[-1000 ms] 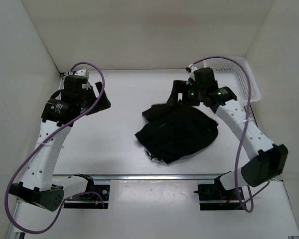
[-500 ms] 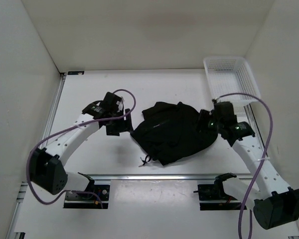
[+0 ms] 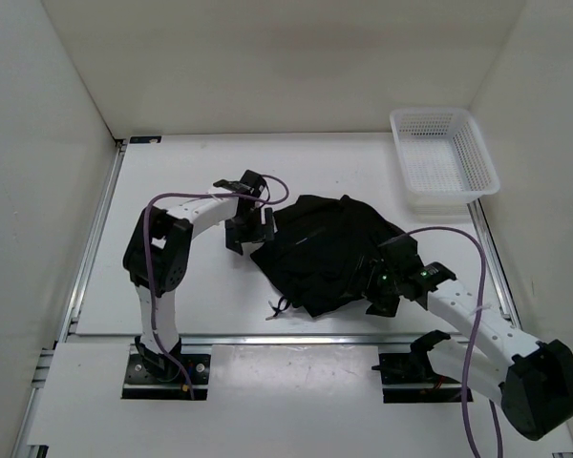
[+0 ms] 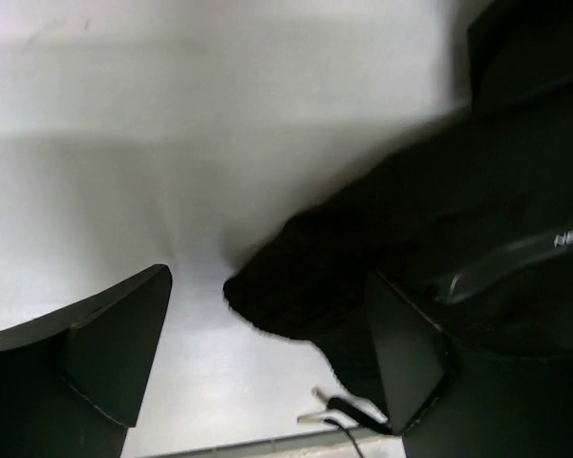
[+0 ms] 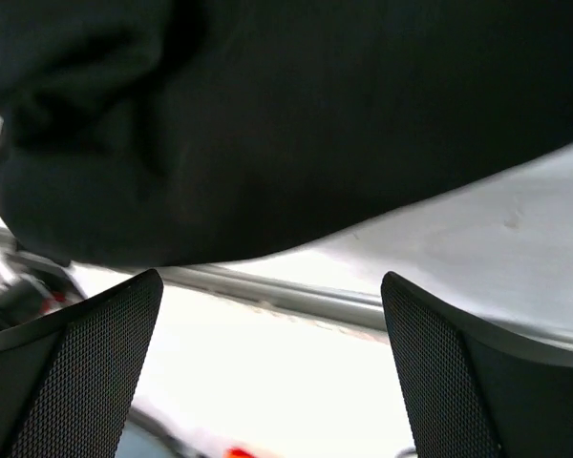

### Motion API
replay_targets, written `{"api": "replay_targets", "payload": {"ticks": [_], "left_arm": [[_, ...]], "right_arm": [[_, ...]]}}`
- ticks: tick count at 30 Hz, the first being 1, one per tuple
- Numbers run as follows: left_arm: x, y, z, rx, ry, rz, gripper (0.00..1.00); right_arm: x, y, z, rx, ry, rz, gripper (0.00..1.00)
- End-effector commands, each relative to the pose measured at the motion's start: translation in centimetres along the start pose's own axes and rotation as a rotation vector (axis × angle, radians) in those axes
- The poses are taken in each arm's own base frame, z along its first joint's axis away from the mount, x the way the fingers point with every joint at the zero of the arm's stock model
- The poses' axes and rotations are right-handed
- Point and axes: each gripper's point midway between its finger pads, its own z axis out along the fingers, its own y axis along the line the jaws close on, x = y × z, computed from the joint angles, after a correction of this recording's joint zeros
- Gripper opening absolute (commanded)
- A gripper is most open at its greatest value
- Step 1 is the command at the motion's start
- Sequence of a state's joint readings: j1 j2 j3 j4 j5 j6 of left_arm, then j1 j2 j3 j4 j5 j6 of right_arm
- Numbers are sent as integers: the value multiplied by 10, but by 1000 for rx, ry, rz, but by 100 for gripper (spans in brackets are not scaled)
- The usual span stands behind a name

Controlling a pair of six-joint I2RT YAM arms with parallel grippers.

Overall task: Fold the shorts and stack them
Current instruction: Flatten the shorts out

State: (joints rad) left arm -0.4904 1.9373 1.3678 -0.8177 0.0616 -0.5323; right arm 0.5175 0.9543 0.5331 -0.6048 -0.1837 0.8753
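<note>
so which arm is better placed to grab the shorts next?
Left, probably. An edge of the shorts pokes between the fingers of the open left gripper; the right gripper is open too, but the fabric lies beyond its fingertips.

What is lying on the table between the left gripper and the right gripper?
The shorts, a crumpled black heap, lie between the left gripper and the right gripper. The top view shows this.

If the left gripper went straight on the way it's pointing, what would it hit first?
Probably the shorts: their edge bulges between the left gripper's open fingers. Depth is unclear, so possibly the table first.
</note>
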Motion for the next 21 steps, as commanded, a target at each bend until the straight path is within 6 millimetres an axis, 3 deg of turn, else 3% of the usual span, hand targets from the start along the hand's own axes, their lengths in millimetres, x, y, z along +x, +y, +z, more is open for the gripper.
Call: {"api": "replay_targets", "payload": {"ticks": [1, 2, 4, 6, 7, 8, 9, 11, 12, 13, 16, 17, 19, 20, 21], "left_arm": [[-20, -11, -5, 11, -61, 31, 91], [-20, -11, -5, 11, -61, 31, 88], [-17, -11, -1, 12, -44, 30, 58], [-12, -9, 6, 10, -19, 29, 32], [-11, -11, 5, 19, -14, 29, 12], [-11, -11, 5, 19, -14, 40, 10], [-11, -11, 5, 19, -14, 40, 10], [-14, -15, -5, 42, -36, 53, 10], [-16, -16, -11, 50, -49, 54, 10], [-15, -14, -18, 41, -58, 54, 10], [-41, -2, -67, 38, -187, 26, 10], [-43, 4, -82, 27, -210, 15, 10], [-55, 7, -128, 34, -320, 42, 10], [-55, 7, -141, 40, -337, 56, 10], [-48, 10, -154, 34, -327, 68, 10]], "right_arm": [[-20, 22, 8, -96, -32, 79, 100], [-21, 22, 12, -92, -29, 80, 98], [-32, 22, 22, -88, -46, 91, 94], [-43, 26, 31, -82, -65, 90, 78], [-46, 26, 33, -70, -67, 84, 67], [-54, 25, 35, -45, -93, 75, 53], [-66, 33, 37, -38, -108, 64, 28], [-73, 33, 39, 17, -110, 26, 6], [-78, 28, 35, 69, -122, 15, 0], [-93, 48, 23, 49, -165, -16, 0], [-116, 65, -6, 71, -251, -90, 0], [-135, 87, -28, 36, -329, -113, 0], [-150, 106, -47, 4, -383, -154, 0], [-156, 115, -51, -7, -396, -168, 0], [-171, 138, -67, -51, -440, -186, 0]]}}
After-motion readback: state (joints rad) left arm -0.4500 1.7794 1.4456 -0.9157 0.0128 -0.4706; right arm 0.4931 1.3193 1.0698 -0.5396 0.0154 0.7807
